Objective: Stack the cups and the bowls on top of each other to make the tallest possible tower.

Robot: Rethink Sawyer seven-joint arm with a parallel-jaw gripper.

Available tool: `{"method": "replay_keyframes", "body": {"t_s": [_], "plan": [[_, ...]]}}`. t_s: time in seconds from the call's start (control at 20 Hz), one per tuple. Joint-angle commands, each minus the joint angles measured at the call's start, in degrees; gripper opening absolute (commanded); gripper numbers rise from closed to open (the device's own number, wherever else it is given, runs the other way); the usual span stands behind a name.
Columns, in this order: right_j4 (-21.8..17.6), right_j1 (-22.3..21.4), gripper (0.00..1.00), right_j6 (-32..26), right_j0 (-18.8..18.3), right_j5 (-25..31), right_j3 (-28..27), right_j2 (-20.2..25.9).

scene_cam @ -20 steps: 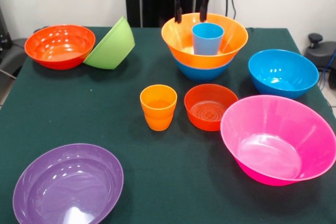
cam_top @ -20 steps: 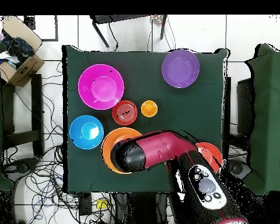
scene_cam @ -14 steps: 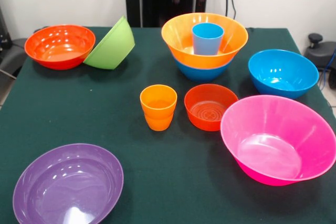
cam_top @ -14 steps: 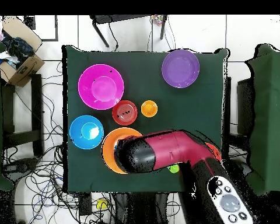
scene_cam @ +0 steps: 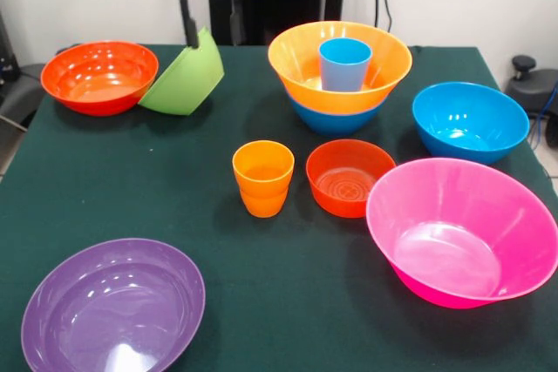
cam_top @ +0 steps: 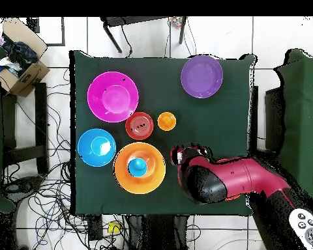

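My tower (scene_cam: 340,71) sits upper centre of the front view, and it's a short one: a blue bowl (scene_cam: 336,119) at the bottom, an orange bowl (scene_cam: 301,67) nested in it, a light blue cup (scene_cam: 345,63) standing upright inside. Three pieces up, most of the job left, I'd say.

Now the loose stuff, biggest first. The pink bowl (scene_cam: 462,233) fills the lower right, the purple bowl (scene_cam: 113,307) the lower left, both open side up. A second blue bowl (scene_cam: 471,119) waits at right, near the tower but apart from it. Upper left, a red-orange bowl (scene_cam: 98,76) with the green bowl (scene_cam: 185,76) tipped on its side against it. In the middle, a small red bowl (scene_cam: 349,176) and, just beside it, the orange cups (scene_cam: 263,177), which look like one nested in another.

My end effector (scene_cam: 209,28) hangs open at the top left, fingers apart right above the green bowl's raised rim, gripping nothing. That tilt and the red-orange neighbour touching it look like the awkward part. Otherwise the bench (scene_cam: 288,302) offers nothing in my way.
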Motion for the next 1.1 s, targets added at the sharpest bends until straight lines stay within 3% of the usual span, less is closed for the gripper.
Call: {"method": "replay_keyframes", "body": {"t_s": [0.05,0.4,0.7,1.1], "plan": [[-9.56,10.30,1.00,-14.07,-0.44,-0.06,-2.27,4.26],[-6.08,5.68,1.00,-15.49,-1.98,7.00,-1.42,6.70],[-3.50,1.19,1.00,-19.40,-5.74,11.64,0.26,10.27],[-4.83,2.82,1.00,-19.69,-7.99,14.63,-0.25,12.31]]}}
